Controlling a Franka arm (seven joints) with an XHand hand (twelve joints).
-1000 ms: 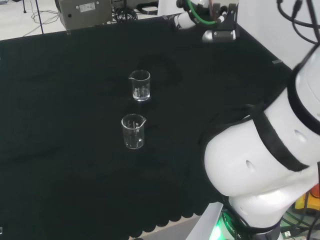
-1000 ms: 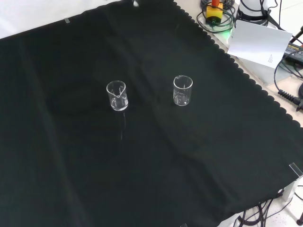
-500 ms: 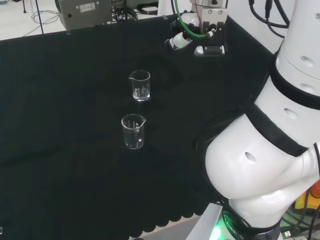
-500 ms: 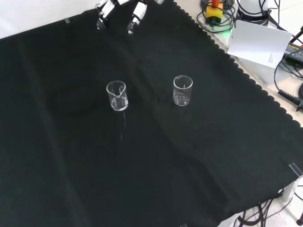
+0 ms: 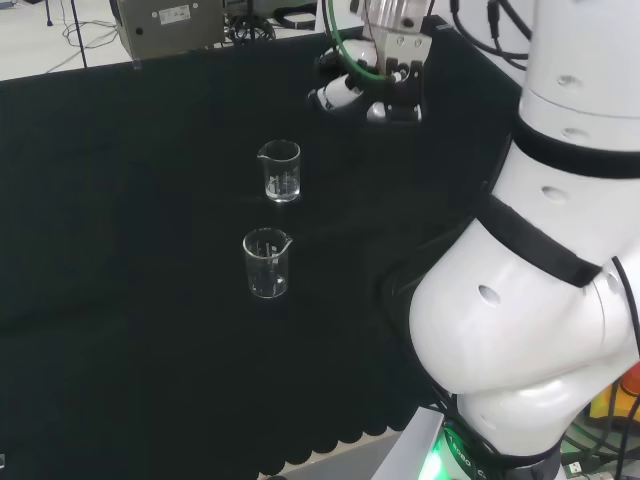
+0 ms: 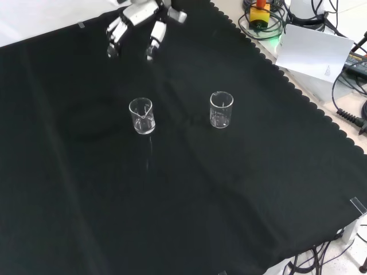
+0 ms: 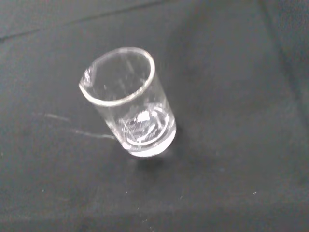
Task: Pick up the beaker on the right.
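Hand [image 6: 140, 14] hangs over the far edge of the cloth [image 6: 86, 200] in the front view, fingers [image 6: 153, 41] apart and pointing down, holding nothing. In the head view the white arm [image 5: 540, 300] rises at the right.

Two clear, empty beakers stand upright on the cloth, well apart. The far beaker [image 5: 280, 172] is the upper one in the head view and the left one in the front view [image 6: 141, 116]. The near beaker [image 5: 267, 264] is the right one in the front view. The hand is closer to the far beaker but apart from it, farther back in the front view. Seen from the arm's side, that beaker would lie on the right, so I judge it to be the target. The wrist view shows one beaker [image 7: 130, 104] from above, probably this one, though I cannot be sure.

It should be light, stiff and slippery, and it would break if dropped or knocked over. The best hold is likely across the straight wall at about mid-height, with fingers on one side and thumb on the other. That keeps the grip away from the spout and the thin rim. A finger brushing the rim on the way in could tip it.
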